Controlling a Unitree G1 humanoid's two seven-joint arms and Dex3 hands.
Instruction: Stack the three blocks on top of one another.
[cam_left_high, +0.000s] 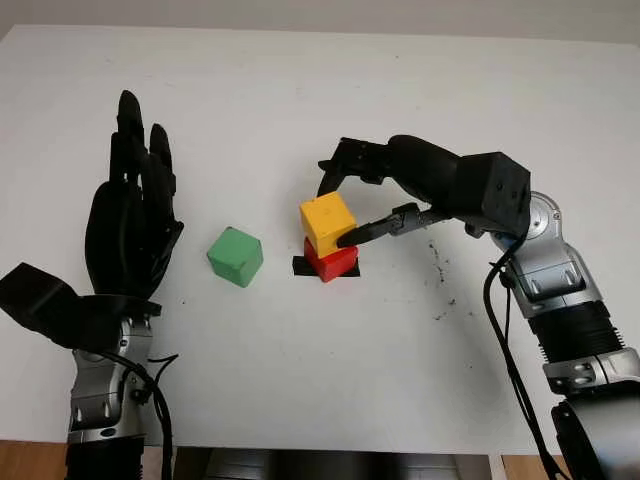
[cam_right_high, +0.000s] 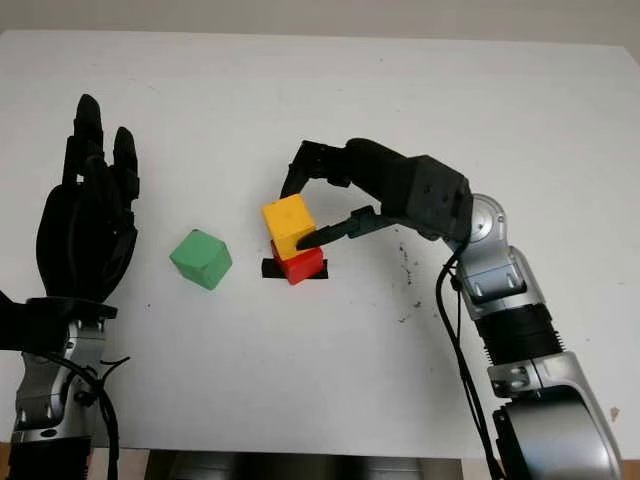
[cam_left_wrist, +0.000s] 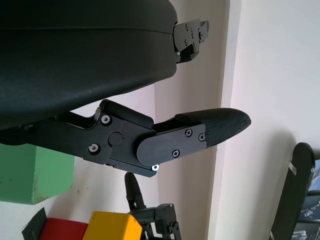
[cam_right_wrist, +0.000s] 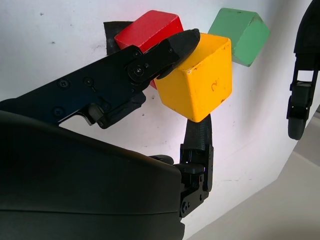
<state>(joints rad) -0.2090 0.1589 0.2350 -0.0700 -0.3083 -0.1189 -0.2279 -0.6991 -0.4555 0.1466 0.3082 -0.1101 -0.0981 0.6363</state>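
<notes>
Yellow block sits on red block mid-desk, clamped by right robot hand; left robot hand open near the desk's left edge

Matt painted blocks, matt white tbl.

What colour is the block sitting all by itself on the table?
Green. The lone block lies apart from the other two, beside the open left hand; it is clearest from the left eye view.

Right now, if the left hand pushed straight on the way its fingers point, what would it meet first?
Probably nothing: the open left hand points up the bare white table toward its far edge. The green block sits off to its side, out of that line, though depth is uncertain.
</notes>
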